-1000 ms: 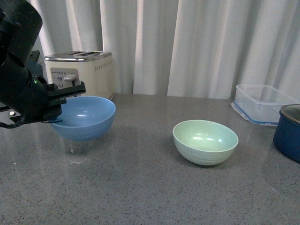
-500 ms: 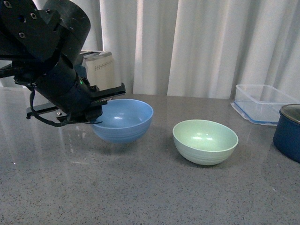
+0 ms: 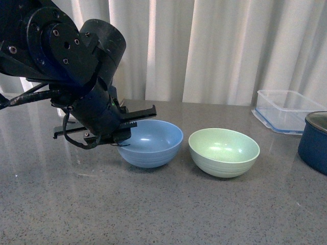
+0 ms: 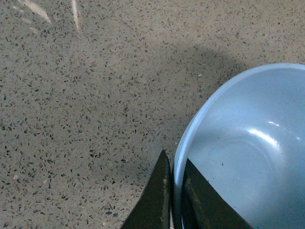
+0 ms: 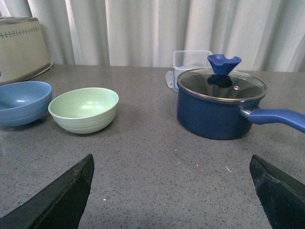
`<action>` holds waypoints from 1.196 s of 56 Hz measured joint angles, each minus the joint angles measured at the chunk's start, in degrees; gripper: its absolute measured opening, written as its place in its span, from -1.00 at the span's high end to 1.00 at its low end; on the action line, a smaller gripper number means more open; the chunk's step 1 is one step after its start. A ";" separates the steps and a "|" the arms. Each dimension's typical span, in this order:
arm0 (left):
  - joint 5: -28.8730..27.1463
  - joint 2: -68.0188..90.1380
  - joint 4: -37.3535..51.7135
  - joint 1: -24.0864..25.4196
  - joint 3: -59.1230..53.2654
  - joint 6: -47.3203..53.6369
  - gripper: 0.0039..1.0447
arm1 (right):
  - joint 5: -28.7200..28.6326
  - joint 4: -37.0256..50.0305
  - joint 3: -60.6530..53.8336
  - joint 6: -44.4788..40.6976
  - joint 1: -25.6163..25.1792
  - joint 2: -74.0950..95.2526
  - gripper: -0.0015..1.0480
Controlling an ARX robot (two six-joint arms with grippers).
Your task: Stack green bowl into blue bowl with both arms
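Left pincer (image 4: 175, 157) clamps blue bowl (image 3: 150, 144) rim, beside green bowl (image 3: 224, 152); right pincer (image 5: 171, 162) wide

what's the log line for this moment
left tool shut on blue bowl rim | right tool open, empty | green bowl beside blue bowl, not touching | stack not yet done

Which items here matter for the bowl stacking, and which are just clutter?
Job: green bowl; blue bowl; left end effector, shut on the blue bowl's rim; right end effector, open.
Clutter: toaster; clear container; navy pot.
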 joint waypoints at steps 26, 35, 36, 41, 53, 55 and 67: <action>-0.26 1.75 0.00 -0.55 1.36 0.02 0.94 | 0.00 0.00 0.00 0.00 0.00 0.00 -0.81; -0.50 1.92 0.00 -0.66 1.36 -0.02 0.93 | 0.00 0.00 0.00 0.00 0.00 0.00 -0.81; -0.52 1.95 0.00 -0.66 1.36 -0.17 0.87 | 0.00 0.00 0.00 0.00 0.00 0.00 -0.81; -0.98 1.99 0.24 -0.66 1.33 -0.15 0.49 | 0.00 0.00 0.00 0.00 0.00 0.00 -0.81; -1.81 0.87 1.25 -0.33 -0.96 0.02 -0.21 | 0.00 0.00 0.00 -0.02 0.00 0.00 -0.81; -2.64 -0.15 2.08 -0.22 -2.16 0.42 -0.36 | -0.02 0.00 0.00 0.00 0.00 0.00 -0.81; -5.86 -10.10 7.32 0.72 -10.01 3.91 -0.90 | 0.00 0.00 0.00 0.00 0.00 0.00 -0.81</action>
